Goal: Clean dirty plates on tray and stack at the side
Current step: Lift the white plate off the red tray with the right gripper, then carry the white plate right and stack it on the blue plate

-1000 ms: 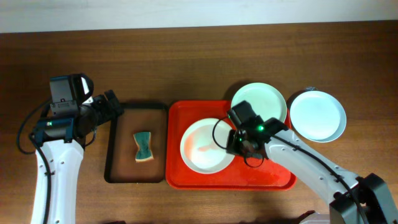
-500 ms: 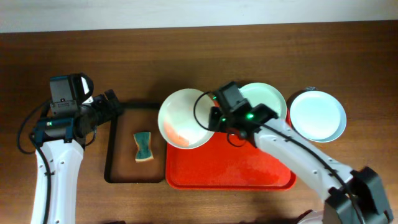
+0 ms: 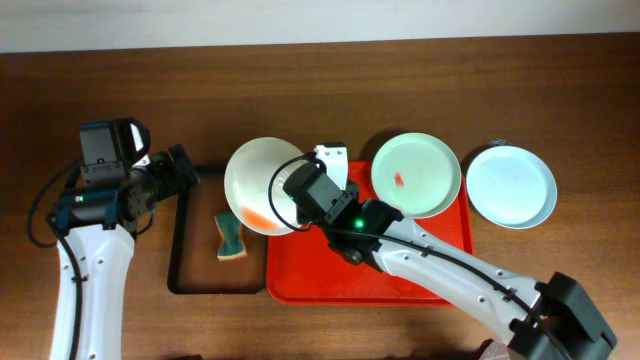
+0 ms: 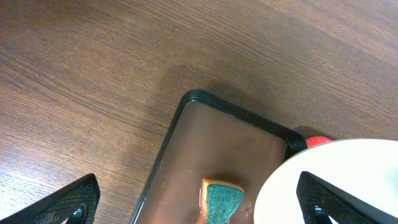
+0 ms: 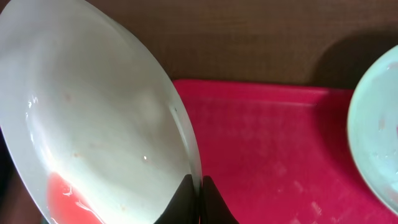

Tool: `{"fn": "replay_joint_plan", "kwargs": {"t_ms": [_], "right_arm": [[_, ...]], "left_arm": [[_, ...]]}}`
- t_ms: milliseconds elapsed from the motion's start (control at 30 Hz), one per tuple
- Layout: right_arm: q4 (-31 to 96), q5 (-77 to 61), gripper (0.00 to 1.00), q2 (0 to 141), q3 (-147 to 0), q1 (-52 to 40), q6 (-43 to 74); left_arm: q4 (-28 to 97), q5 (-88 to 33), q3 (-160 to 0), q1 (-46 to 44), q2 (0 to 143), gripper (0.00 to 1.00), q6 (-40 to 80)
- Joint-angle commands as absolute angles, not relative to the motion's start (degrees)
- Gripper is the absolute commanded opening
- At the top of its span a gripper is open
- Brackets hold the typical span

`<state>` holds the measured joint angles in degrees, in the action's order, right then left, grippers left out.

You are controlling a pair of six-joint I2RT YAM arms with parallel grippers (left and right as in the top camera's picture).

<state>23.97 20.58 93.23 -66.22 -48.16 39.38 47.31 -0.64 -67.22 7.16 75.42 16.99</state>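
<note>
While the white plate (image 3: 255, 185) hangs tilted where the red tray (image 3: 400, 275) meets the brown tray (image 3: 185, 270), right gripper (image 5: 200, 196) clamped on its rim, grip firmly and turn the smear toward the sponge (image 3: 231, 236). Left gripper (image 3: 180, 170) has its jaws apart and is empty.

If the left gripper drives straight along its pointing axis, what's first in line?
Likely the brown tray, near the green sponge; the held white plate sits just beyond. Depth is unclear.
</note>
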Motion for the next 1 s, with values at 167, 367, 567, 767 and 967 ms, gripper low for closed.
{"fn": "replay_joint_plan", "kwargs": {"t_ms": [167, 367, 567, 767, 967], "right_arm": [[4.4, 36.2, 0.04, 99.6, -68.0, -49.5, 18.3], [-6.7, 47.5, 0.04, 99.6, -71.7, -55.6, -9.6], [-17.6, 53.9, 0.04, 99.6, -71.7, -59.7, -22.5], [-26.9, 53.8, 0.04, 99.6, -71.7, -59.7, -35.4], [-33.2, 53.9, 0.04, 99.6, -71.7, -59.7, -40.4]], "left_arm": [[47.2, -1.1, -68.4, 7.4, 74.7, 0.99, 17.3], [47.2, -1.1, -68.4, 7.4, 74.7, 0.99, 17.3], [47.2, -1.1, -68.4, 7.4, 74.7, 0.99, 17.3], [47.2, -1.1, -68.4, 7.4, 74.7, 0.99, 17.3], [47.2, -1.1, -68.4, 7.4, 74.7, 0.99, 17.3]]}}
